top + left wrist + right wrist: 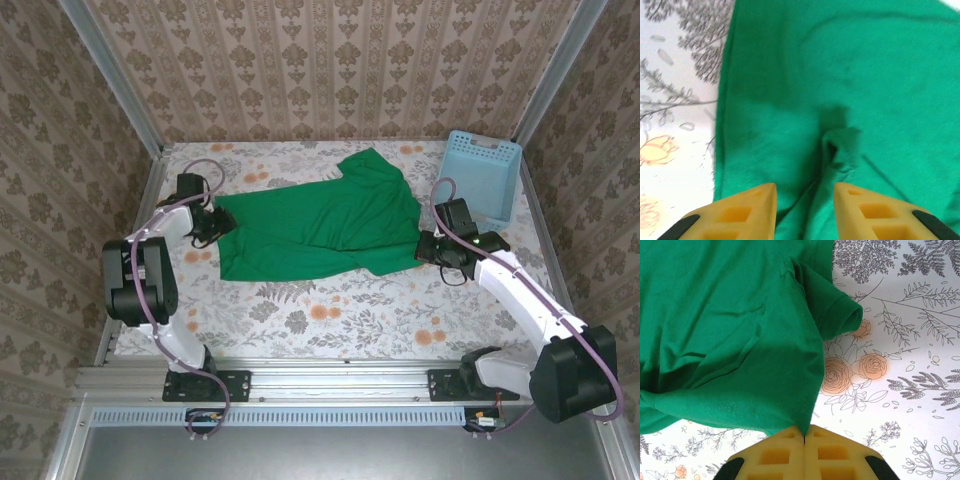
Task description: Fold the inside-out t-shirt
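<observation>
The inside-out t-shirt (320,225) is bright green and lies spread and wrinkled across the middle of the floral table. My left gripper (214,226) sits at the shirt's left edge. In the left wrist view its yellow fingers (750,210) stand apart over the cloth (840,75), and a small raised pucker (840,145) lies just ahead of the gap, untouched. My right gripper (428,248) is at the shirt's right edge. In the right wrist view it (804,432) is shut on a corner of the green cloth (730,330), with a sleeve (840,315) lying beyond.
A light blue lattice basket (483,175) leans at the back right corner. Patterned walls close in the table (330,310) on three sides. Bare floral tabletop lies in front of the shirt and to the right of it (900,365).
</observation>
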You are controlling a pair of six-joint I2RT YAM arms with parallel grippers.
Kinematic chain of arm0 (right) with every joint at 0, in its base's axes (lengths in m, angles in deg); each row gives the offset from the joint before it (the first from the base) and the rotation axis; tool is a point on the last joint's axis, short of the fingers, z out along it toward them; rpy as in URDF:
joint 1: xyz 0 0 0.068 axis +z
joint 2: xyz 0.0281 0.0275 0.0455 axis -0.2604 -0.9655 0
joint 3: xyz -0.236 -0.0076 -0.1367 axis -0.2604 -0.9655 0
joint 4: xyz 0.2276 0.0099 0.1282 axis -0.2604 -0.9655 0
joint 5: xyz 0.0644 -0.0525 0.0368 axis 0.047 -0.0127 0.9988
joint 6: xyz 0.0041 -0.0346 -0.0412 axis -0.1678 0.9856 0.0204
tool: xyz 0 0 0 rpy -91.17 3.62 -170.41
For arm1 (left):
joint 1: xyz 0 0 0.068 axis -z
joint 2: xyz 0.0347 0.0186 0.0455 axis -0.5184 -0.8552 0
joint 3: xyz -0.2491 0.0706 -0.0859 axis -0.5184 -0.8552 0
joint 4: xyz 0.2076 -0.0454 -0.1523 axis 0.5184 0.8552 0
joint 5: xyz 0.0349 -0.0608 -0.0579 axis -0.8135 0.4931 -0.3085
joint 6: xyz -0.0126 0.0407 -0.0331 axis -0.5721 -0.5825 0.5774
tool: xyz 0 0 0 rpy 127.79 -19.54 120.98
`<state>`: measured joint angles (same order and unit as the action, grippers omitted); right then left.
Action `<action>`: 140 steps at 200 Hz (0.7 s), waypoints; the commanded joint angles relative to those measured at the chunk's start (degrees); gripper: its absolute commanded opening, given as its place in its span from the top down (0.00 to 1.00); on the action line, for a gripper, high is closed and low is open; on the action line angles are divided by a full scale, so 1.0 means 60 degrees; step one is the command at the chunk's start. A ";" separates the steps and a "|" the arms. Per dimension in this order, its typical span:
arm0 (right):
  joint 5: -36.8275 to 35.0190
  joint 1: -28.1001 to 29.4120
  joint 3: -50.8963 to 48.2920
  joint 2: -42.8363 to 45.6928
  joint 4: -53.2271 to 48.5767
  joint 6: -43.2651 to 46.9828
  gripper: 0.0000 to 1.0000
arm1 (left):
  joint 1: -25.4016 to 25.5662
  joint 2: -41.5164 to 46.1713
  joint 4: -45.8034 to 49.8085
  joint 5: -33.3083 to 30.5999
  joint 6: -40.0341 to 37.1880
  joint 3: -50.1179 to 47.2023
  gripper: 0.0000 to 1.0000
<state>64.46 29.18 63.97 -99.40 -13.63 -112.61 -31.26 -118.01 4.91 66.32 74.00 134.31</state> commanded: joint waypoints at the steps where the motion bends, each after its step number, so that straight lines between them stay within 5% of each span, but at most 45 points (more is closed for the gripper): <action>1: 0.0126 -0.0066 0.0229 -0.0084 0.0049 -0.0090 1.00 | 0.0077 0.0604 0.0103 -0.0222 -0.0397 -0.0226 0.54; 39: 0.0221 -0.0123 0.0130 -0.0356 0.0203 -0.0039 1.00 | 0.0338 0.0693 -0.0330 0.0157 -0.0688 -0.0601 0.50; 92: 0.0309 -0.0209 0.0031 -0.0443 0.0323 -0.0068 1.00 | 0.1868 -0.0444 0.1354 -0.3313 -0.1323 0.0696 0.35; 140: 0.0299 -0.0440 -0.0029 -0.0244 0.0258 -0.0040 1.00 | 0.2012 -0.1975 0.2501 -0.4490 -0.1285 0.1851 0.42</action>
<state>65.75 27.37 63.97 -101.80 -12.25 -112.59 -18.97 -126.82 13.30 46.52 67.27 142.90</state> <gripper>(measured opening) 0.064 0.621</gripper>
